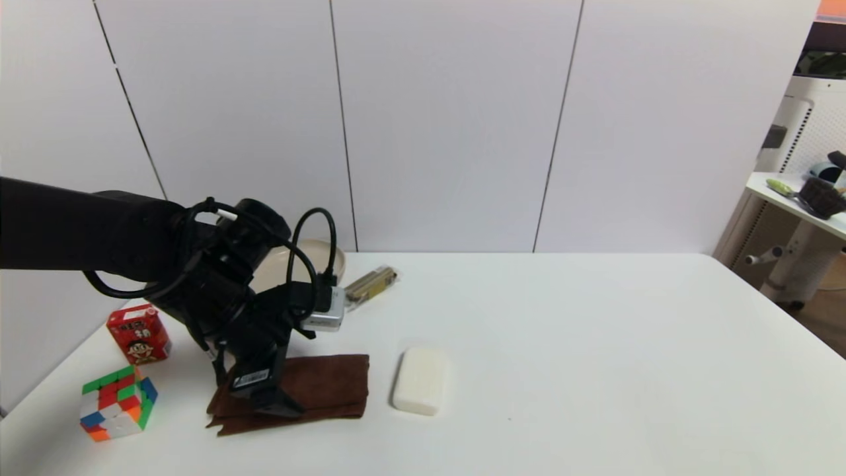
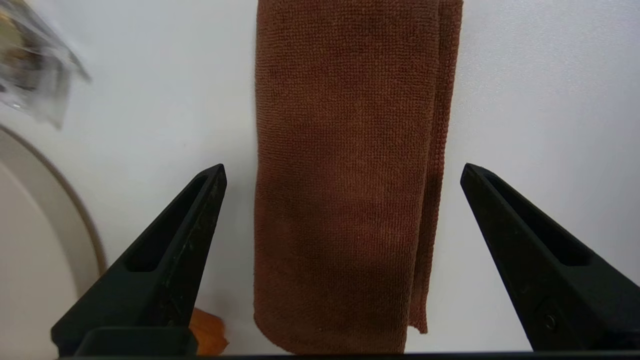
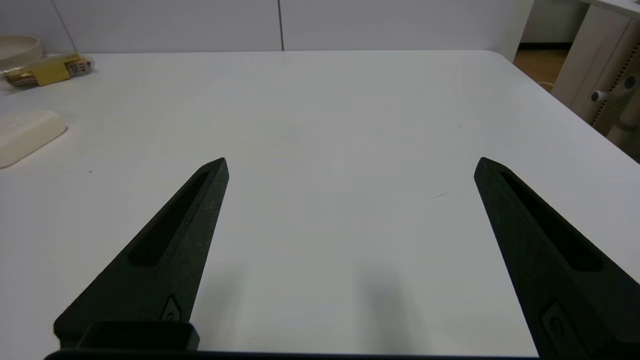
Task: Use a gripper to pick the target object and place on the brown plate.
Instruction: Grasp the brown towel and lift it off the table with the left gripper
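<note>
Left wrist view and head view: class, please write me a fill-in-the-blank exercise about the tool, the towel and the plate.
1. The left tool straddles the brown ____ with its jaws open.
2. The white bar lies on the towel's ____ side in the head view.
3. The beige plate holds ____ of the towel.
4. The right tool hovers over bare ____.

Missing: towel; right; none; table

Pale grey panelled wall (image 1: 449, 125) behind the white table's (image 1: 595, 370) far edge — white pegboard side stand (image 1: 803, 218) beyond its right corner.
</note>
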{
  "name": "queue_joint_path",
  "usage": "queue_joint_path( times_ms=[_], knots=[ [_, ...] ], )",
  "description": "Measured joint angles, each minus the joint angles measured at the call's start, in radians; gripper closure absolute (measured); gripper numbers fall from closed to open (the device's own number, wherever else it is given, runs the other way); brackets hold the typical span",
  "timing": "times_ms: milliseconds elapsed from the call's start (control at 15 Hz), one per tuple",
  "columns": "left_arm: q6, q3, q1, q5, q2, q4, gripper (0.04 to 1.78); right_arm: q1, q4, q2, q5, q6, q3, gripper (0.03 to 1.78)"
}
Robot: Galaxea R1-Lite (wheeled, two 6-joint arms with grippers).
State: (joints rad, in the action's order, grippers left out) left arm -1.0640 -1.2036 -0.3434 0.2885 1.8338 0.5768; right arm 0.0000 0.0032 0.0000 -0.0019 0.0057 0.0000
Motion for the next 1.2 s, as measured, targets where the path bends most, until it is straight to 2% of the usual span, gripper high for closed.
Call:
queue_joint_path(
  times_ms=[1200],
  knots=[
    [0.04, -0.003, 0.004, 0.004, 0.123, 0.002, 0.13, 0.0, 0.0, 0.0, 0.0, 0.0, 0.0, 0.11]
  ],
)
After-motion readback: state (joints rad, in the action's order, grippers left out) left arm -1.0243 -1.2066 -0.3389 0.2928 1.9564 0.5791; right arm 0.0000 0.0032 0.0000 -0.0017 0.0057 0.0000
